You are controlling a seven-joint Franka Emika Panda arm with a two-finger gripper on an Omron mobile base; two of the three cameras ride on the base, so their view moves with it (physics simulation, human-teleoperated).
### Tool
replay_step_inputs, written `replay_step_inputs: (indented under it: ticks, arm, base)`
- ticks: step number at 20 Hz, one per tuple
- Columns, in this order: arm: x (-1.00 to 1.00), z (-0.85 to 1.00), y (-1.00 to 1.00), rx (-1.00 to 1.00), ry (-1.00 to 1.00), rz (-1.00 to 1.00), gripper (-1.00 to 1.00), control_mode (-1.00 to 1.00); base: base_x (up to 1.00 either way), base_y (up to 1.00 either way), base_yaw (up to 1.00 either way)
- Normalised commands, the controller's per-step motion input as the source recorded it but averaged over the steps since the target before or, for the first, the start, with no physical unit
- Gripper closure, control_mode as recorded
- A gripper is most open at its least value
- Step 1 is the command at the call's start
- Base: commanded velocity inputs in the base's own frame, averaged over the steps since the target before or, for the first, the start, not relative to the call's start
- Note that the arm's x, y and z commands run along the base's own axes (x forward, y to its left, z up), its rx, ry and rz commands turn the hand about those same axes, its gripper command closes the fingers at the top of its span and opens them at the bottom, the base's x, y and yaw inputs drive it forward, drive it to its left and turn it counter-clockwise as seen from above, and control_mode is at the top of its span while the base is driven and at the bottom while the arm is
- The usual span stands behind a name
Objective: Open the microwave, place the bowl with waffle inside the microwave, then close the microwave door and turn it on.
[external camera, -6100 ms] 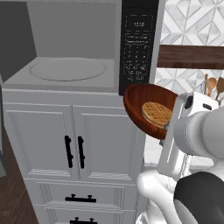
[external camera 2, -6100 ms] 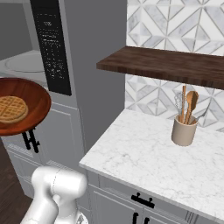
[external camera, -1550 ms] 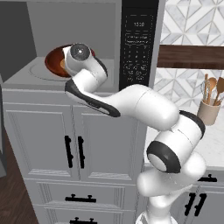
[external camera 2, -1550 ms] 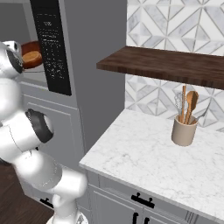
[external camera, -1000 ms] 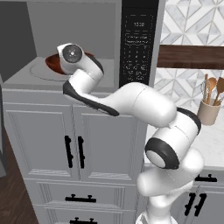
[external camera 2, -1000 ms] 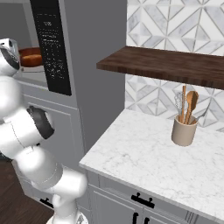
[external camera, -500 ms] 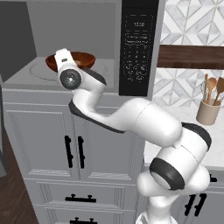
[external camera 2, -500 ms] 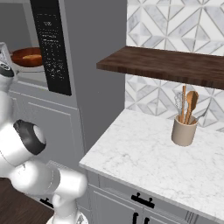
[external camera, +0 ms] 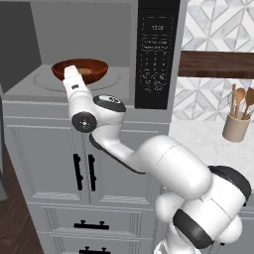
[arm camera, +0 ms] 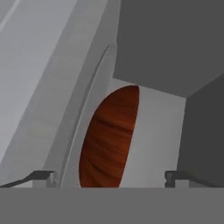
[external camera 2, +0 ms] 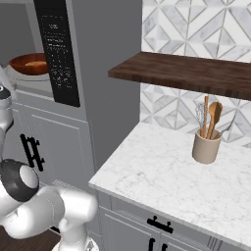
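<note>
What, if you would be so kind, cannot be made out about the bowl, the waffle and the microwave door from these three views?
- Waffle: a tan sliver in the right base view; grid pattern too small to see.
- Bowl: left part hidden behind the white arm in the left base view.
- Gripper: only the tips of its open fingers show in the hand view.
- Microwave door: cut off by the left edge.

Even, flat rendered light; soft shadows, no glare; hand view coarse and blurry, interior dim
</note>
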Motion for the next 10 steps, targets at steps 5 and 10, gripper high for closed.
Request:
replay_step_inputs:
  ticks: [5, 10]
  arm:
    - [-0.5, -0.37, 0.03, -0.22, -0.11, 0.0, -1.0, -1.0]
    - [-0.84, -0.07, 0.25, -0.19, -0.22, -0.01, -1.0, -1.0]
  base:
    - [0.0, 0.0, 0.0]
    - [0.0, 0.0, 0.0]
